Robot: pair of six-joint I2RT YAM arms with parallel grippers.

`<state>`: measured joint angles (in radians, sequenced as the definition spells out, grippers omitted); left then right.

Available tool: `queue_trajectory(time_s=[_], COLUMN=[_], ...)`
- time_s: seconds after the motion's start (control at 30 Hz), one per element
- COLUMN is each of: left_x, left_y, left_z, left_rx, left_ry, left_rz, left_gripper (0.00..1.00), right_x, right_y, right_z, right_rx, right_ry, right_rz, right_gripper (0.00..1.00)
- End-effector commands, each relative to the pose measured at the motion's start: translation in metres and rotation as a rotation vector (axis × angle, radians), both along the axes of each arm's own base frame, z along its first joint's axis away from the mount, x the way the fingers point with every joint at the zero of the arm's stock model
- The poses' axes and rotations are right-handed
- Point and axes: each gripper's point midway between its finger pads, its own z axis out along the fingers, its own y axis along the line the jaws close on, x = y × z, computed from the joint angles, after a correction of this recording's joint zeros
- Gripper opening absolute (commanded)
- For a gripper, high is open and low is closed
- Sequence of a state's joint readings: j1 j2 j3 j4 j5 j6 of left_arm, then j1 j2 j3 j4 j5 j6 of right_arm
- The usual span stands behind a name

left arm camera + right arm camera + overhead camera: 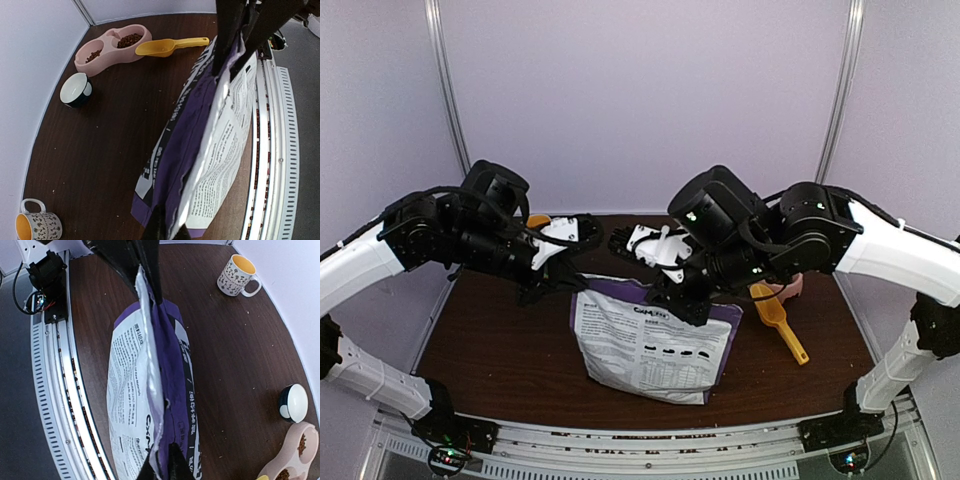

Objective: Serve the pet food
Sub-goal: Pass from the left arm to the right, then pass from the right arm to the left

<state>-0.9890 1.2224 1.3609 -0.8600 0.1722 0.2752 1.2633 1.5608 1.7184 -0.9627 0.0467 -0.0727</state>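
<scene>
Your brown table (490, 350) sits inside lilac walls (640, 100), left gripper (167, 229) and right gripper (165, 466) each clamped on the top edge of the purple bag (650, 345), kibble (131, 39) well apart in the pink bowl (107, 54), upper left of the left wrist view.

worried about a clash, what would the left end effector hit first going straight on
The purple bag that the left end effector pinches; beyond it, probably the right end effector, depth unclear.
</scene>
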Motion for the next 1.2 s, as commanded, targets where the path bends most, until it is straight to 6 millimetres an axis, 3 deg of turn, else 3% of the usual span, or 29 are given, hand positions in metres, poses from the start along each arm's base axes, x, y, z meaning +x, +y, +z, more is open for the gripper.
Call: queue_trajectory(time_s=[0.0,0.07,0.17,0.27,0.43,0.63,0.8,0.97,1.03,1.17], left_x=[0.000,-0.002,-0.011,-0.020,-0.032,-0.053,-0.066,-0.039,-0.032,-0.035], left_y=[-0.013,-0.013,-0.013,-0.013,-0.020,-0.035,-0.048,-0.054,-0.056,-0.061], left_z=[0.047,0.051,0.062,0.070,0.067,0.053,0.042,0.018,0.011,0.010], left_rx=[-0.189,-0.216,-0.280,-0.332,-0.342,-0.316,-0.286,-0.198,-0.174,-0.186], left_ry=[-0.083,-0.086,-0.087,-0.081,-0.034,0.053,0.083,0.046,0.037,0.055], left_rz=[-0.028,-0.034,-0.062,-0.101,-0.169,-0.283,-0.326,-0.214,-0.187,-0.207], left_gripper=[0.00,0.01,0.28,0.46,0.61,0.72,0.74,0.68,0.63,0.40], right_x=[0.007,0.005,-0.007,-0.022,-0.035,-0.030,-0.027,-0.029,-0.028,-0.028], right_y=[-0.005,-0.005,-0.004,-0.005,-0.011,-0.016,-0.015,-0.015,-0.015,-0.015], right_z=[0.011,0.021,0.042,0.065,0.090,0.084,0.072,0.071,0.069,0.063], right_rx=[0.006,0.056,0.172,0.297,0.441,0.478,0.468,0.470,0.466,0.453], right_ry=[-0.054,-0.060,-0.053,-0.032,0.015,0.045,0.060,0.068,0.068,0.070], right_rz=[-0.029,-0.018,0.034,0.097,0.148,0.120,0.103,0.112,0.112,0.108], right_gripper=[0.00,0.00,0.00,0.00,0.00,0.00,0.00,0.00,0.00,0.00])
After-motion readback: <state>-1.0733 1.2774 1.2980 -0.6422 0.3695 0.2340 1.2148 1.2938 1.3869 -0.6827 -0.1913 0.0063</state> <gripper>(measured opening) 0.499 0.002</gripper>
